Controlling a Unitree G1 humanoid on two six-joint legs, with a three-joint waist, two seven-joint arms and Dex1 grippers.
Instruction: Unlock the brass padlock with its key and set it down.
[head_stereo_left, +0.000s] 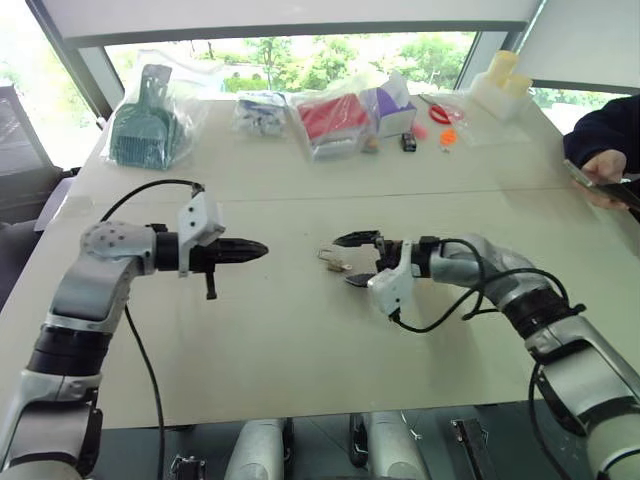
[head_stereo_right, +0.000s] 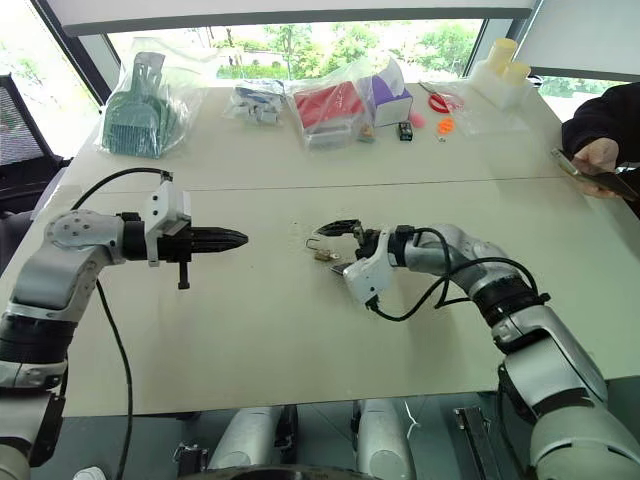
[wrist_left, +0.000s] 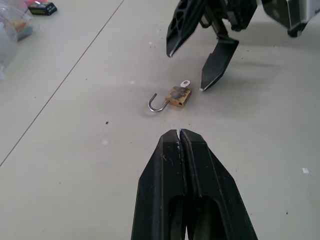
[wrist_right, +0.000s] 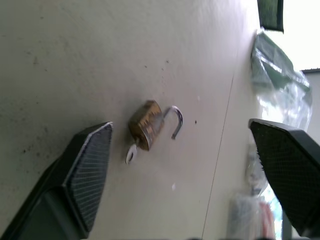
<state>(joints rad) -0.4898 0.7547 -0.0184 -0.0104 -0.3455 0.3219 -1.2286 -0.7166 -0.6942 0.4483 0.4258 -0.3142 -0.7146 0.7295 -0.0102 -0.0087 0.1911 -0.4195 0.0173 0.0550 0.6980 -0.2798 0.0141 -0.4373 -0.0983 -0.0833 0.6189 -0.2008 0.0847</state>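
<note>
Broadly, a pale table (head_stereo_left: 300, 340) spans most of the left eye view, with a seam line crossing it above the middle of the frame. Along its far edge, at the top of the frame, lies a row of clear bags: a green dustpan set (head_stereo_left: 148, 125) at upper left, a red item in a bag (head_stereo_left: 335, 120) at top centre, a purple box (head_stereo_left: 393, 105) just right of it, and pale yellow bottles (head_stereo_left: 500, 80) at upper right. A person's hand (head_stereo_left: 603, 170) holding a phone shows at the right edge. The left gripper (head_stereo_left: 262, 249) sits left of centre, its two black fingers pressed together with nothing between them, tips pointing toward the middle of the frame. The right gripper (head_stereo_left: 350, 260) comes in from the right, just right of centre, its fingers spread wide and holding nothing; one finger stands above and one below the padlock's side in the frame. The brass padlock (wrist_left: 179, 96) lies flat on the table at the centre of the frame, between the two grippers and apart from both, its silvery shackle (wrist_left: 157, 104) swung open. A small silvery key (wrist_left: 185, 83) sticks out of the lock's body on the end away from the shackle.
</note>
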